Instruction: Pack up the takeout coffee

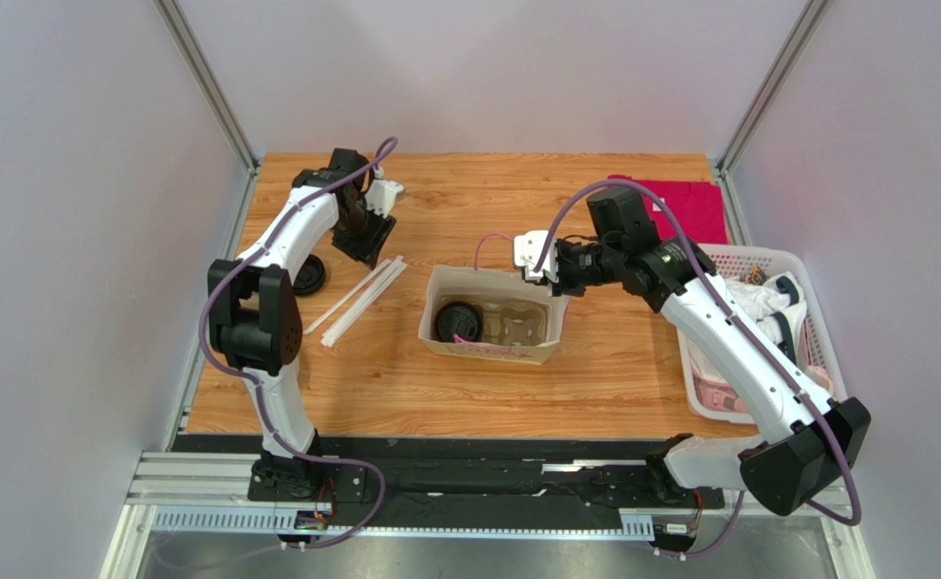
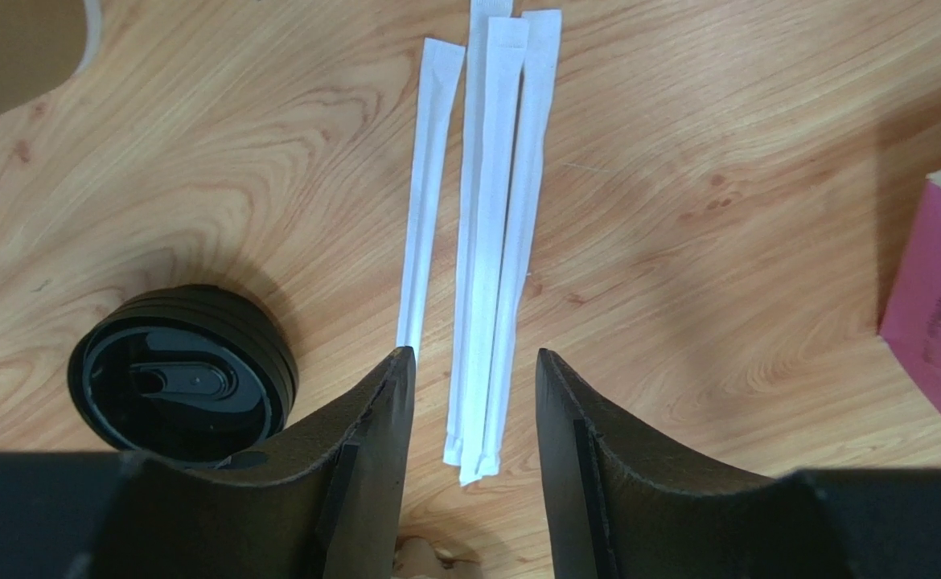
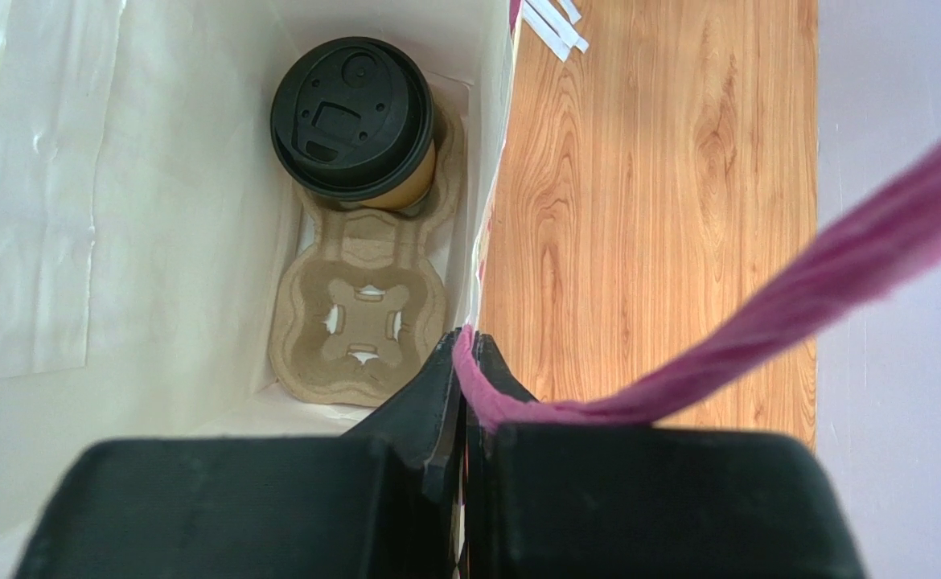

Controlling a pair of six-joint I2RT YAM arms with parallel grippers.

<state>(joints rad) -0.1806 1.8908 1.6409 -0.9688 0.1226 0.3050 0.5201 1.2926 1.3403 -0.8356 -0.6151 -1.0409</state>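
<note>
Right jaws were clenched on the twisted pink handle [image 3: 705,362] of the cream paper bag [image 3: 137,181]. Inside that bag, beyond the empty socket of the moulded pulp cup carrier [image 3: 361,314], the black-lidded brown kraft coffee cup [image 3: 352,115] stood upright. Left of the bag, left jaws stood released astride white paper-wrapped straws [image 2: 488,241] that ran lengthwise away from them. No writing was legible.
</note>
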